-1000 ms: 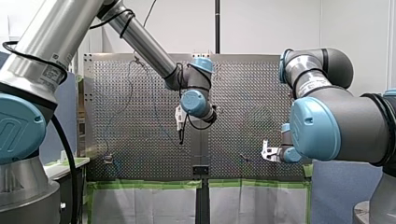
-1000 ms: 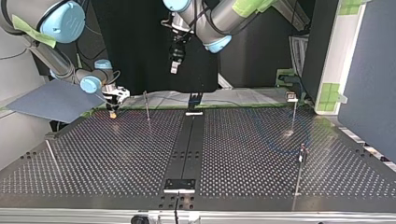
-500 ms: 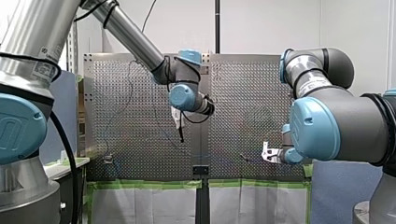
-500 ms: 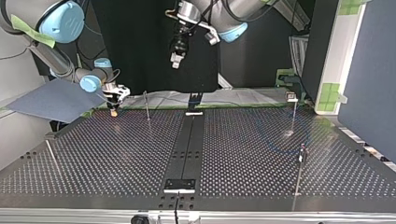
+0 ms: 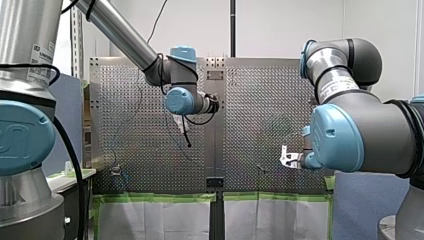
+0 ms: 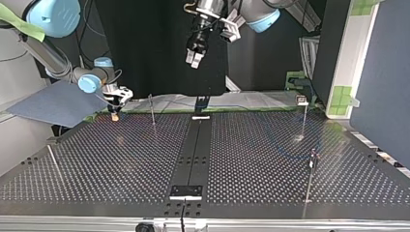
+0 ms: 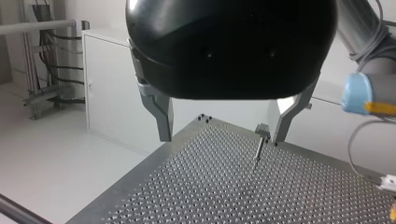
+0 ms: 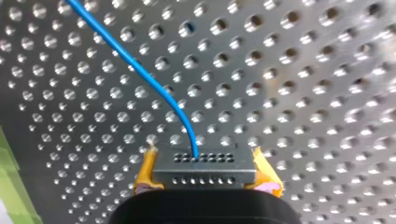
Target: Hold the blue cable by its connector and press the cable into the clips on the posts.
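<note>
In the right wrist view my right gripper (image 8: pixel 205 179) is shut on a grey connector (image 8: pixel 205 164), its yellow pads (image 8: pixel 144 175) against both ends. The blue cable (image 8: pixel 140 70) runs from the connector out over the perforated table (image 8: pixel 303 70). In the top view that gripper (image 6: pixel 116 114) sits low at the far left edge, beside a thin post (image 6: pixel 152 109). My left gripper (image 6: pixel 195 58) hangs high above the table's far middle, open and holding nothing. Its wrist view shows the metal fingers (image 7: pixel 161 114) spread wide, with one post (image 7: pixel 258 147) ahead between them.
More posts stand at the top view's right (image 6: pixel 304 112), near right (image 6: pixel 312 164) and near left (image 6: pixel 51 159). A dark centre strip (image 6: pixel 193 150) splits the table. Blue cable (image 6: pixel 256 103) lies along the far edge. Green tape lines the front view's table edge (image 5: pixel 150 198).
My left arm has risen and swung toward the top view's right, its gripper staying open. My right gripper has barely moved and keeps its hold on the connector.
</note>
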